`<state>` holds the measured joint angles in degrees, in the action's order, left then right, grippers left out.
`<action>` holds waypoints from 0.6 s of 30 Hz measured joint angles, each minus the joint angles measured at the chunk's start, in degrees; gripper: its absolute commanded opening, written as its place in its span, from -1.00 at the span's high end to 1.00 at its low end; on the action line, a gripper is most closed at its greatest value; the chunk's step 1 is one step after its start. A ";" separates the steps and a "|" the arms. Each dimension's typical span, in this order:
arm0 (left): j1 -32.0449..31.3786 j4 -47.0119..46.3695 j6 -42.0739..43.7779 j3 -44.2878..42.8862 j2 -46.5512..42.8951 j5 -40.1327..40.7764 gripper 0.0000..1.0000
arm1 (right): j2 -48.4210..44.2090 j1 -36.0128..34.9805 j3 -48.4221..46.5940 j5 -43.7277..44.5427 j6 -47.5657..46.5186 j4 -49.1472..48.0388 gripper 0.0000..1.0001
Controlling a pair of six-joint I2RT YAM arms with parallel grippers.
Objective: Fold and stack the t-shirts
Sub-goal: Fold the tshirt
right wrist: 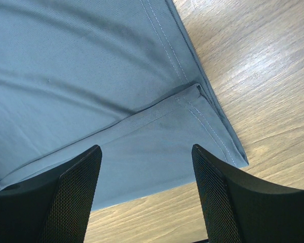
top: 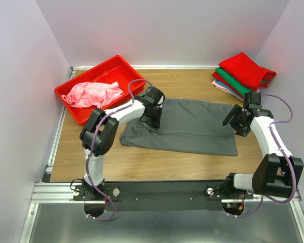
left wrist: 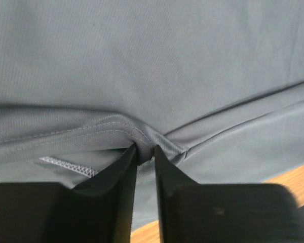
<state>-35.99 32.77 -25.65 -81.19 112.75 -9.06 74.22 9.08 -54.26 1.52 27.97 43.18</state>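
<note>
A dark grey t-shirt (top: 192, 126) lies partly folded across the middle of the table. My left gripper (top: 153, 123) is down on its left part, and in the left wrist view its fingers (left wrist: 125, 167) pinch a stitched fold of the grey cloth (left wrist: 147, 140). My right gripper (top: 232, 120) hovers open over the shirt's right end; its wrist view shows the grey hem corner (right wrist: 213, 126) below the spread fingers (right wrist: 76, 187). A pink t-shirt (top: 92, 94) lies crumpled in the red bin. Red, green and paler folded t-shirts (top: 243, 73) are stacked at the back right.
The red plastic bin (top: 122, 67) stands at the back left. White walls close in the table on three sides. Bare wood (top: 157, 164) shows in front of the grey shirt.
</note>
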 measured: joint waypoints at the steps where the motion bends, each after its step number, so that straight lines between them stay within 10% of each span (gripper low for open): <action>1: -0.09 0.07 0.11 -0.52 0.35 0.11 0.54 | 0.00 0.00 0.00 0.00 0.02 -0.02 -0.57; 18: -1.81 3.23 3.15 -13.49 8.11 0.70 0.57 | -0.72 0.00 0.81 0.00 0.02 0.02 -0.57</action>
<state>-37.80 36.01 -22.50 -94.67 120.86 -8.36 73.49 9.08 -53.45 1.52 27.99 43.20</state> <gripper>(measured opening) 0.216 0.787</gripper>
